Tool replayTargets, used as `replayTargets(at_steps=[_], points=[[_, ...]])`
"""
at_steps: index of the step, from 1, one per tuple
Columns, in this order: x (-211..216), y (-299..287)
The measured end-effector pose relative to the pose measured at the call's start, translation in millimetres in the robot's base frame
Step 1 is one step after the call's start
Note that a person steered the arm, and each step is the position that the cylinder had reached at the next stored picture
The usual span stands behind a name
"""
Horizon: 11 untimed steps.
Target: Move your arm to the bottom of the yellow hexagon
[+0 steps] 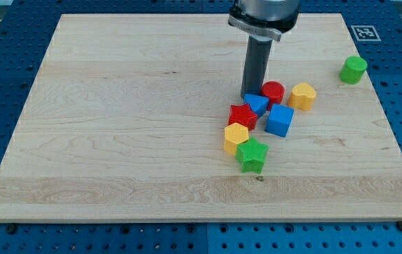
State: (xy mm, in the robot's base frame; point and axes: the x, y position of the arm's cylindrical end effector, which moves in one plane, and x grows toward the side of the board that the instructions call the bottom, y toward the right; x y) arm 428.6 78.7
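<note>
The yellow hexagon (235, 137) lies on the wooden board (116, 127) right of centre, at the lower left of a cluster of blocks. A green star (252, 154) touches its lower right side and a red star (243, 116) sits just above it. My tip (249, 95) stands at the top of the cluster, just above a blue triangle (257, 104) and left of a red cylinder (273, 92). It is well above the yellow hexagon, with the red star between them.
A blue cube (280, 121) sits right of the red star. A yellow heart-like block (302, 95) lies right of the red cylinder. A green cylinder (353, 69) stands alone near the board's right edge. A black-and-white marker (363, 32) is at the top right corner.
</note>
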Motion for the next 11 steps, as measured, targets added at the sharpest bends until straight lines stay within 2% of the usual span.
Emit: replayTargets(at_steps=[2, 5, 6, 7, 9, 11], points=[[0, 0], [0, -70], [8, -73], [39, -62], [150, -52], [154, -28]])
